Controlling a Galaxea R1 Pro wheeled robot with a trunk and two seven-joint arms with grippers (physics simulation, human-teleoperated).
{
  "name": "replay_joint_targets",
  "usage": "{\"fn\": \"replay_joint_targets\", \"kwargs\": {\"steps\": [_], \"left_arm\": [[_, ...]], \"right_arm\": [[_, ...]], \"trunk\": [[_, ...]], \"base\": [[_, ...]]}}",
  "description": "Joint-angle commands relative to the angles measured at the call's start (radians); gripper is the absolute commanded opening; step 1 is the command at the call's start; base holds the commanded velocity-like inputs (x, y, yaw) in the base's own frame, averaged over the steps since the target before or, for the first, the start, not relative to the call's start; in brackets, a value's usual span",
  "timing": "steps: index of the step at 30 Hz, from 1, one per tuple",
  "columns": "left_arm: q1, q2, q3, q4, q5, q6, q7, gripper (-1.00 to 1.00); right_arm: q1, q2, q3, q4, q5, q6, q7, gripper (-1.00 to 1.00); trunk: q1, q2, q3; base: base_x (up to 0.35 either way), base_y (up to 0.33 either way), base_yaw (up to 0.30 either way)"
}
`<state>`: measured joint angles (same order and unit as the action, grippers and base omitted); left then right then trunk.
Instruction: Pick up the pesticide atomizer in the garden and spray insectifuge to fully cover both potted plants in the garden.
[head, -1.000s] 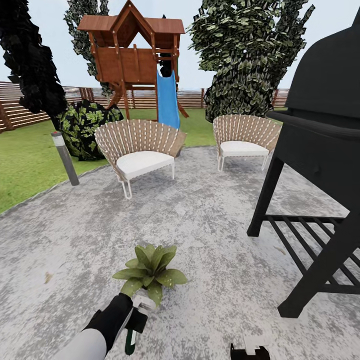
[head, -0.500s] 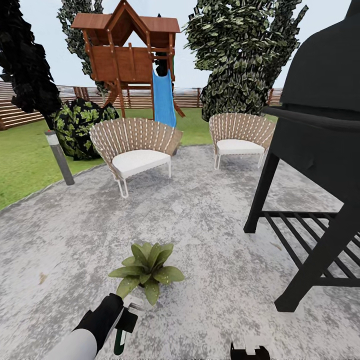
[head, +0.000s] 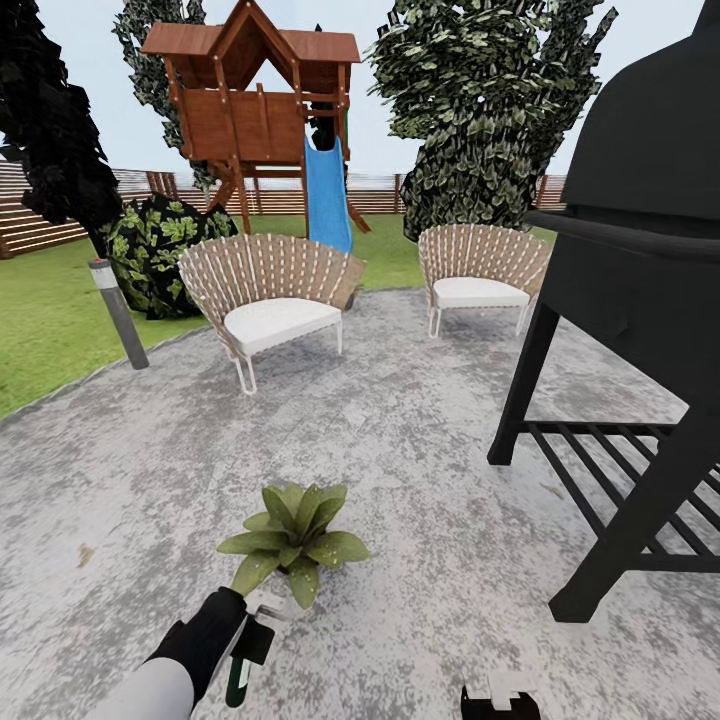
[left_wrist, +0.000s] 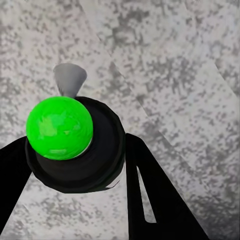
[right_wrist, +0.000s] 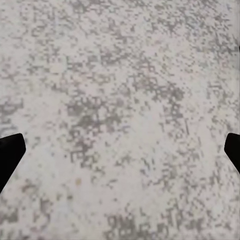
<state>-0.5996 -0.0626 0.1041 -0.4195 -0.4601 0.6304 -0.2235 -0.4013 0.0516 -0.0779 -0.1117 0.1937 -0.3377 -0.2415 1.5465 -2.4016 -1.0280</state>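
One potted plant (head: 293, 535), a low rosette of speckled green leaves, sits on the grey stone patio (head: 420, 440) in the head view. My left gripper (head: 260, 615) hangs just in front of it, shut on the pesticide atomizer (head: 240, 675), whose dark green body hangs downward. In the left wrist view the atomizer's green body (left_wrist: 59, 127) and black sprayer head (left_wrist: 97, 155) sit between the black fingers (left_wrist: 150, 190), and the grey trigger (left_wrist: 69, 80) sticks out over the stone. My right gripper (head: 500, 695) is low at the front; its fingertips (right_wrist: 10, 152) stand wide apart over bare stone.
A black grill (head: 640, 300) on legs stands close at the right. Two woven chairs (head: 270, 295) (head: 482, 270) face in from the patio's far edge. A grey post light (head: 118, 312), a dark bush (head: 160, 250), a wooden playhouse with a blue slide (head: 328, 195) and a slat fence lie beyond.
The whole head view shifted slightly a second ago, so the camera moved. Since half a second ago nothing has visibly changed; the left gripper still holds the atomizer by the plant.
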Motion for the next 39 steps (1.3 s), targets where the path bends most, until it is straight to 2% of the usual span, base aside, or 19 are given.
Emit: {"fn": "replay_joint_targets", "kwargs": {"steps": [1, 10, 22, 39], "left_arm": [[0.000, -0.001, 0.010, -0.003, -0.010, 0.005, -0.008, -1.00], [0.000, -0.004, 0.010, -0.002, -0.009, 0.006, -0.007, -1.00], [0.000, -0.003, 0.013, -0.004, -0.009, 0.003, -0.007, -1.00], [0.000, -0.003, 0.010, -0.004, -0.009, 0.002, -0.007, -1.00]], "right_arm": [[-0.001, 0.001, -0.008, 0.001, 0.010, -0.003, -0.003, 1.00], [-0.001, 0.001, -0.008, 0.001, 0.010, -0.003, -0.004, 1.00], [-0.001, 0.001, -0.008, 0.001, 0.009, -0.003, -0.006, 1.00], [-0.001, 0.001, -0.008, 0.001, 0.009, -0.003, -0.006, 1.00]], "trunk": [[0.000, 0.000, -0.001], [0.000, 0.000, -0.001], [0.000, 0.000, -0.001], [0.000, 0.000, 0.002]], "base": [[0.000, 0.000, 0.000], [-0.174, 0.133, 0.000], [-0.002, 0.324, -0.008], [0.021, 0.333, -0.246]]}}
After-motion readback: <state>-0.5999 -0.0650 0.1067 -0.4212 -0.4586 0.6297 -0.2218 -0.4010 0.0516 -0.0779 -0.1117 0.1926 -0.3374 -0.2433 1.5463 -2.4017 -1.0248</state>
